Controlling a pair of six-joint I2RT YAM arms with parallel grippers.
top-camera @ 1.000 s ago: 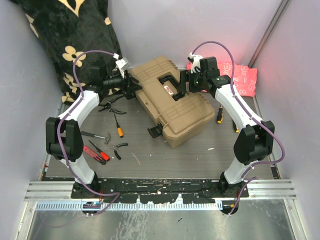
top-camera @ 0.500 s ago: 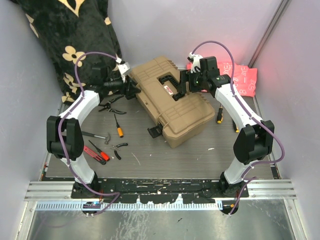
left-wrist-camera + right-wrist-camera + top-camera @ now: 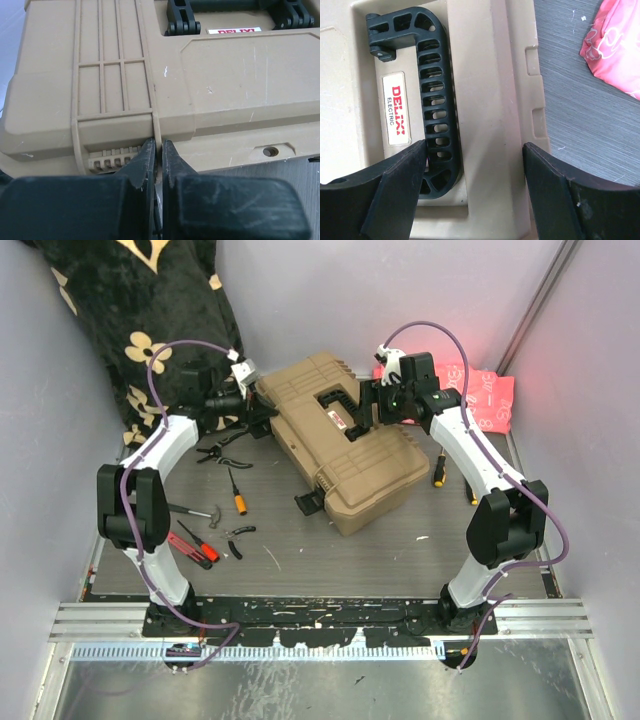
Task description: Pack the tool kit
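The grey surface point(image 3: 380, 550) filled the space between 2 pale walls. A black floral blanket point(image 3: 150, 310) was heaped in its far-left corner. The tan toolbox point(image 3: 375, 465) lay flat and askew near the middle of the surface, towards the far side. Its ribbed lid was down and 1 black latch point(image 3: 308, 503) stuck out on its near side. A pink patterned cloth point(image 3: 485, 395) lay at the far right, apart from the box.

The right end effector point(image 3: 475, 147) hung over the lid with its fingers spread wide and gripped the lid's edge between them. The black handle point(image 3: 435, 100), folded into its recess, lay partly under 1 finger. Beside the handle sat a white label with red lettering point(image 3: 397, 110).

The left end effector point(image 3: 158, 147) was at the box's left end. Its fingers were drawn almost together, with their tips against the end wall where a thin rib runs down. Whether they pinched that rib could not be told.

Loose tools lay on the surface left of the box:
- Black-handled pliers point(image 3: 222, 448)
- An orange-handled screwdriver point(image 3: 238, 497)
- A red-handled tool point(image 3: 192, 547)
- Small black pliers point(image 3: 238, 536)

1 more screwdriver point(image 3: 438, 470) lay just right of the box.
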